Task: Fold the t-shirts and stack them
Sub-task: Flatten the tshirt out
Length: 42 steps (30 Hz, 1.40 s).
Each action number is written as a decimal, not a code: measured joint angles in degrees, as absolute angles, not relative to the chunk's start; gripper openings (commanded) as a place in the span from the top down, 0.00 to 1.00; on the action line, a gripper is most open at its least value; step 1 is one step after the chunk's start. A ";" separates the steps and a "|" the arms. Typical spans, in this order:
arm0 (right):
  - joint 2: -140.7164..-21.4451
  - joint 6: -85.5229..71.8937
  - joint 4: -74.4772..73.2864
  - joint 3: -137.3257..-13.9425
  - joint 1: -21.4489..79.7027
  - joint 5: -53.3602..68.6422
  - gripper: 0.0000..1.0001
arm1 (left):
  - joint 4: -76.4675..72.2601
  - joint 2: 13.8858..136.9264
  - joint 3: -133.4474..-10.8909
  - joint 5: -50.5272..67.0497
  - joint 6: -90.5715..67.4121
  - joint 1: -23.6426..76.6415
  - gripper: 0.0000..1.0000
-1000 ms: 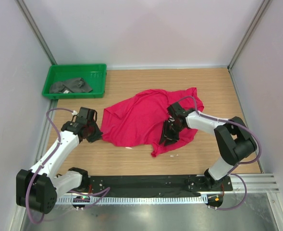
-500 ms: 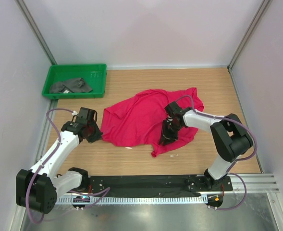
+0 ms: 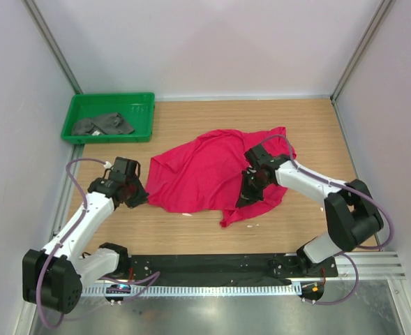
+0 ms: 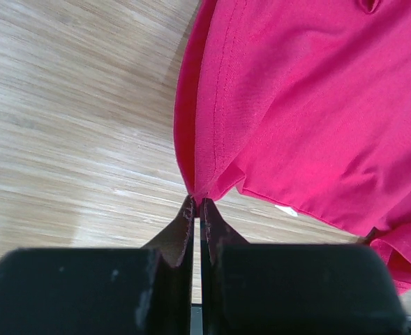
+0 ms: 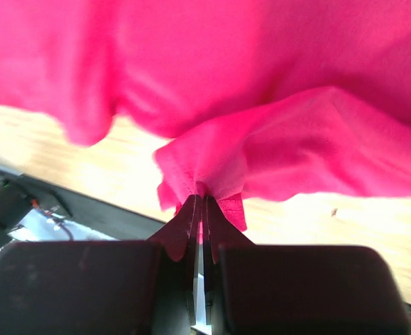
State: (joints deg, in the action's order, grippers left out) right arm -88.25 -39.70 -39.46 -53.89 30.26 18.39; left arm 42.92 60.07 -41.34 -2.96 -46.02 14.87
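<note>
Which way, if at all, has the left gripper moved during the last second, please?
No. The left gripper sits in the same spot, shut on the left edge of the red t-shirt, no nearer the green tray than before.

A green plastic tray sits far left on the wooden table.

Both wrist views cut off the red t-shirt at their edges.

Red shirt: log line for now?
left gripper: shut on red shirt edge | right gripper: shut on its fold | grey shirt: in green tray
</note>
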 measured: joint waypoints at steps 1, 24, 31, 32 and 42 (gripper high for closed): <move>-86.76 -39.81 -39.64 -53.89 30.26 18.35 0.94 | 42.92 59.86 -41.32 -2.96 -46.04 14.87 1.00; -55.96 -47.31 -40.47 -29.43 20.45 21.63 0.98 | 44.86 53.25 -40.29 -1.83 -47.70 14.87 1.00; -54.28 -49.67 -38.09 -26.22 20.45 23.29 0.98 | 45.04 53.04 -39.77 -1.17 -47.99 14.87 1.00; -53.95 -49.65 -38.17 -26.22 20.45 23.27 0.98 | 45.06 52.99 -39.77 -1.15 -47.99 14.87 1.00; -53.30 -47.09 -42.26 -26.20 20.45 20.23 0.50 | 45.08 52.95 -39.75 -0.82 -47.99 14.87 1.00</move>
State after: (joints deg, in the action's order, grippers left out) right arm -53.30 -47.09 -42.26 -26.20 20.45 20.23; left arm 45.08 52.95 -39.75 -0.82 -47.99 14.87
